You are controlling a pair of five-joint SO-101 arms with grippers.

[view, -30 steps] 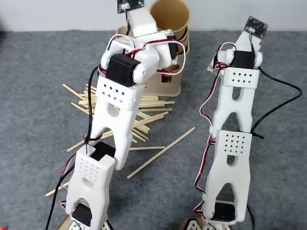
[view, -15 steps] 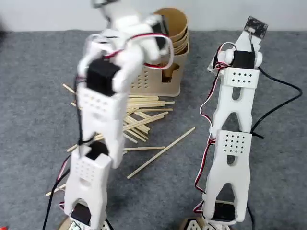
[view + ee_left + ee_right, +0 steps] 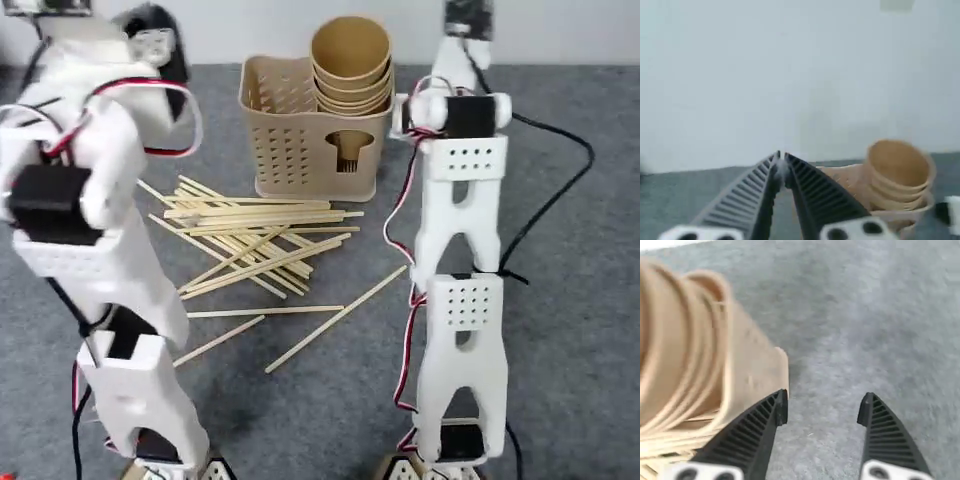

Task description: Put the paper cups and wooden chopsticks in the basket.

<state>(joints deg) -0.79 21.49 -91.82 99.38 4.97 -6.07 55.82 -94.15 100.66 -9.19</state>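
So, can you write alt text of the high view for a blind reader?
Wooden chopsticks lie scattered on a grey table beside a beige basket holding stacked paper cups. The white left arm and right arm stand at either side.

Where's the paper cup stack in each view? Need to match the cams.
High view: the paper cup stack stands in the basket, at its right end, top centre of the picture.
Left wrist view: the paper cup stack sits beyond the shut left tool, off to one side.
Right wrist view: the paper cup stack is close up beside the open right tool.
Shared landmark: the basket's tan wall under the cups.
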